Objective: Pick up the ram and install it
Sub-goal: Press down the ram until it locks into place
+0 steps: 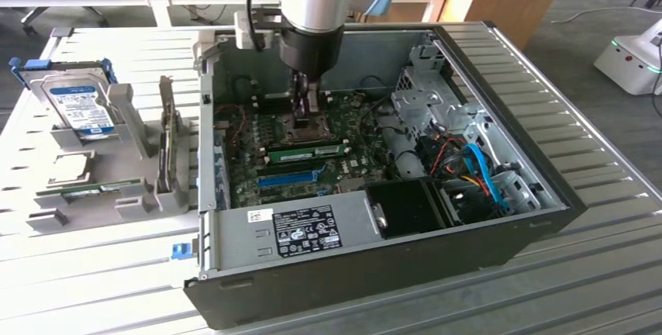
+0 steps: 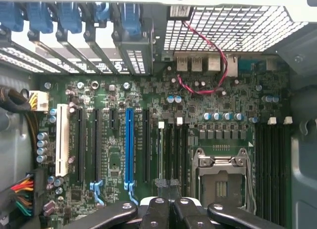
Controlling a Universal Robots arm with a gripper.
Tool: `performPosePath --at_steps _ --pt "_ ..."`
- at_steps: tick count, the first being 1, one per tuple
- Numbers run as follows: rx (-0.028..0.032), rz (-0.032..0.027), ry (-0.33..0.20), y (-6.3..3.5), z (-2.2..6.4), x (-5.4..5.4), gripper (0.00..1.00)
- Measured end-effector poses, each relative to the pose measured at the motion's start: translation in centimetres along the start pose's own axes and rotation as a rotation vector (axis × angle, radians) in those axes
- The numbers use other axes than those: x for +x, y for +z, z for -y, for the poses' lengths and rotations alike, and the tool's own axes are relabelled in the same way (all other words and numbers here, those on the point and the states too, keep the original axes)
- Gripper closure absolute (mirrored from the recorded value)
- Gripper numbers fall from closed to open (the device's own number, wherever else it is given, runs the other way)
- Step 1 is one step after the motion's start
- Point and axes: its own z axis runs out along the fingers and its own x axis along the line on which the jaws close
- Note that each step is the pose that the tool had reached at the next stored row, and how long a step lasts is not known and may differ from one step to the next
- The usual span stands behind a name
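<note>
My gripper (image 1: 301,115) (image 2: 168,185) is down inside the open black-and-silver computer case (image 1: 342,269). Its dark fingers are pinched together, and I see nothing clamped between them.

The thin green ram stick (image 1: 310,150) (image 2: 161,154) stands edge-up in a slot on the green motherboard (image 2: 114,159), just beside my fingertips. A second green stick like it (image 1: 98,190) lies in the grey tray outside the case, on the exterior view's left.

The risk I judge greatest is uneven seating. If only one end of the stick is pushed down, it could sit tilted with a clip unlatched. The stick's top edge is also narrow. My closed tips could skid off it onto the square silver processor socket (image 2: 220,174) close by, or onto the small parts around the slots.
</note>
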Motion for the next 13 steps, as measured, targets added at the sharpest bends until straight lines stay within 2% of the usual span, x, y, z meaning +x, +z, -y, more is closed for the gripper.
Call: performPosePath --at_steps 8,13 --pt "-0.0002 -0.0004 -0.012 -0.05 1.21 0.0 0.89" --pt "-0.0001 -0.0007 -0.02 -0.07 1.56 0.0 0.89"
